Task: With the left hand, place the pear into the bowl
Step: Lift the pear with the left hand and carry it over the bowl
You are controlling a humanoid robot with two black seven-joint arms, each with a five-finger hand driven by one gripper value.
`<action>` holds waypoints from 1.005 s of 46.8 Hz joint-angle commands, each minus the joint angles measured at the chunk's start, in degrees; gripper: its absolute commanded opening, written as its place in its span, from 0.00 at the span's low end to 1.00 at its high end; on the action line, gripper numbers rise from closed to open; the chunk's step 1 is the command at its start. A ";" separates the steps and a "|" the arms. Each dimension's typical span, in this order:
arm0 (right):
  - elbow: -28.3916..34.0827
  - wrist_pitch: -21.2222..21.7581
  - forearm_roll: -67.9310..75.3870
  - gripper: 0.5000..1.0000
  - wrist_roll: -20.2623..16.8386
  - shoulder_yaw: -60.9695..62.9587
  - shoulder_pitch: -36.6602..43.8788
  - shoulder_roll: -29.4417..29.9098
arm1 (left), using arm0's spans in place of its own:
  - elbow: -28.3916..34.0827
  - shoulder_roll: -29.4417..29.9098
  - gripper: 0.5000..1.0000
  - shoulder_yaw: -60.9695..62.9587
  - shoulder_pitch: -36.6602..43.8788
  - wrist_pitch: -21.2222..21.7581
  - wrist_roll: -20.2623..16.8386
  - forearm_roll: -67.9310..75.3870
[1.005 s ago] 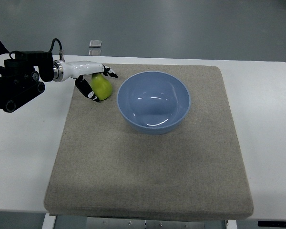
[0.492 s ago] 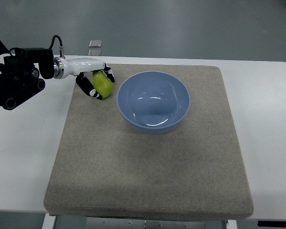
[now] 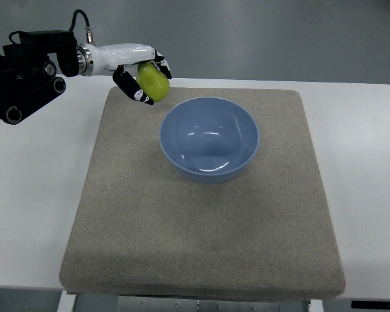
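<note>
White table (image 3: 32, 214) fills most of the view, w/ grey floor (image 3: 247, 32) beyond its far edge. On the table lies a big grey-beige felt mat (image 3: 201, 234), roughly square, covering the middle.

My left arm (image 3: 26, 71) comes in from the upper left corner: black boxy forearm w/ a cable looping over the top, then a white wrist section running right toward the hand.

Blue bowl (image 3: 209, 138) sits upright on the far half of the mat, approx. centre left-right. Inside looks bare, just light glints on the glaze.

My left hand (image 3: 142, 73) is at the mat's far left corner, near the bowl's upper left rim but apart from it. Fingers (image 3: 131, 90) are curled & clamped on the pear (image 3: 153, 80): one black-tipped finger wraps under its left side, others hook over the top right. Pear is yellow-green, held in the hand, not in the bowl; it shows just beyond the bowl's far left rim, over the mat edge/table boundary. No contact visible btw pear & bowl. Can't tell exact height above the mat from this steep angle.

Small clear square thing (image 3: 130, 59) on the floor behind the hand, now hidden by it; can't ID it.
</note>
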 commanded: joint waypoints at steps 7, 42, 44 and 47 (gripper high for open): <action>0.05 0.00 0.00 0.85 0.00 0.00 0.00 0.00 | -2.97 -1.23 0.00 -0.61 -1.37 -0.03 0.01 -0.57; -0.04 0.00 0.00 0.85 0.00 0.00 0.00 0.00 | -15.19 -2.64 0.00 0.18 0.39 -0.90 0.01 -0.57; -0.04 0.00 0.00 0.85 0.00 0.00 0.00 0.00 | -15.37 -2.73 0.00 0.18 0.56 -0.99 0.01 -0.57; 0.05 0.00 0.00 0.85 0.00 0.00 0.00 0.00 | -15.55 -4.13 0.00 0.35 1.18 -0.99 0.01 -0.57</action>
